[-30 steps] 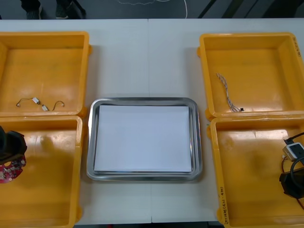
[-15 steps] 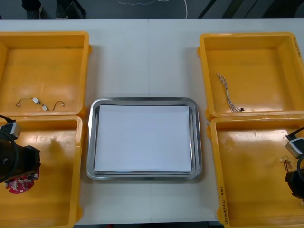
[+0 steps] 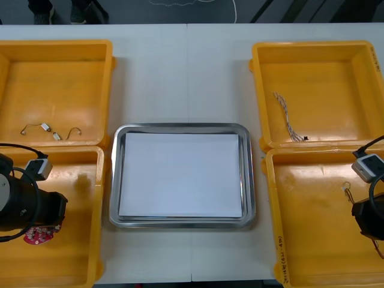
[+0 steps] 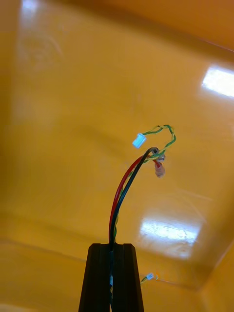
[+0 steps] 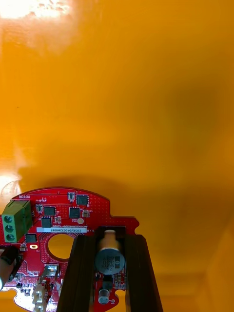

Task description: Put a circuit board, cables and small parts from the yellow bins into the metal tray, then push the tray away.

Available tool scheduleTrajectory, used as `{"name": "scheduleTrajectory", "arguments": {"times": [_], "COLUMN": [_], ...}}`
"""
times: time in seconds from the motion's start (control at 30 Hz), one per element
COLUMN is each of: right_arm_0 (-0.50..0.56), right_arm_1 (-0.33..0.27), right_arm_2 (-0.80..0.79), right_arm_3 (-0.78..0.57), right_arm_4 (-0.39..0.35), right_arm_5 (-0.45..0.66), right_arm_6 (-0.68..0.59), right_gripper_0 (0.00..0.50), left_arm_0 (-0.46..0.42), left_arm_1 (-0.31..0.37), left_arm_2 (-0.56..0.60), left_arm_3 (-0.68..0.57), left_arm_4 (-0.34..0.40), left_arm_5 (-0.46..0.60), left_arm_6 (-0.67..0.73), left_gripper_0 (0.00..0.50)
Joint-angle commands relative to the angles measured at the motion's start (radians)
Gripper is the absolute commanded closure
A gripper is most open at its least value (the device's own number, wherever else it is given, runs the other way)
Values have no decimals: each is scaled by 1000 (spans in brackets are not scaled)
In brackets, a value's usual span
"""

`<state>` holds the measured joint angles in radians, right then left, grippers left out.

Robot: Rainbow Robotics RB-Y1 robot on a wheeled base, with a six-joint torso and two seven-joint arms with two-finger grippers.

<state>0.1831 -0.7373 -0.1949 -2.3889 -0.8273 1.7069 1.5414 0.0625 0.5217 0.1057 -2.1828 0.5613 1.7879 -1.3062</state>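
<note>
Jaws gripping round red circuit board (image 5: 53, 214) (left gripper (image 5: 109, 241)) and thin red-and-black cable (image 4: 119, 195) (right gripper (image 4: 111, 249)): lift both slowly over shiny metal tray (image 3: 180, 128).

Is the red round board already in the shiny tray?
No, the left end effector holds the red circuit board over the near left yellow bin.

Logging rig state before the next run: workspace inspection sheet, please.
Surface: light table, yellow bins two per side.
Job's things: metal tray centred, white inside, nothing in it; two short thin cables in far-left bin.
Clutter: nothing seen.
Grippers: left gripper shut on red circuit board in near-left bin; right gripper shut on red and black cable in near-right bin.
Cables: twisted blue and white cable in far-right bin.
Surroundings: dark floor beyond far edge.
</note>
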Motion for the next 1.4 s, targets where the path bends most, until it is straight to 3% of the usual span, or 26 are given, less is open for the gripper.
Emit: {"name": "scheduleTrajectory", "arguments": {"times": [0.03,0.17,0.57,0.63,0.73,0.83,0.9,0.93,1.13,1.4], "right_arm_0": [-68,-114,-269,-292,-330,-373,-407,-422,-485,-542], "right_arm_1": [-2,-2,-2,-2,-2,-2,-2,-2,3,59], "right_arm_2": [-23,2,176,201,241,282,310,324,376,384], "right_arm_3": [-44,-61,-85,-85,-85,-85,-85,-85,-75,-10], "right_arm_4": [-56,-84,-72,-72,-70,-70,-73,-73,-78,-58], "right_arm_5": [48,88,134,140,151,162,177,183,198,213], "right_arm_6": [-124,-188,-434,-468,-520,-572,-607,-624,-695,-698], "right_gripper_0": [500,500,500,500,500,500,500,500,500,500], "left_arm_0": [22,22,22,22,22,23,22,22,10,-46], "left_arm_1": [-43,-45,-45,-45,-45,-45,-45,-45,-45,-37], "left_arm_2": [-6,-4,5,8,14,19,22,25,71,146], "left_arm_3": [-29,-28,14,14,14,14,14,14,9,-23], "left_arm_4": [-32,-44,-70,-74,-77,-78,-80,-83,-69,-54], "left_arm_5": [-13,-13,-59,-59,-61,-62,-70,-73,-70,33], "left_arm_6": [-38,-41,-44,-45,-45,-45,-44,-42,-47,-51], "left_gripper_0": [500,500,499,463,361,204,39,0,0,0]}}
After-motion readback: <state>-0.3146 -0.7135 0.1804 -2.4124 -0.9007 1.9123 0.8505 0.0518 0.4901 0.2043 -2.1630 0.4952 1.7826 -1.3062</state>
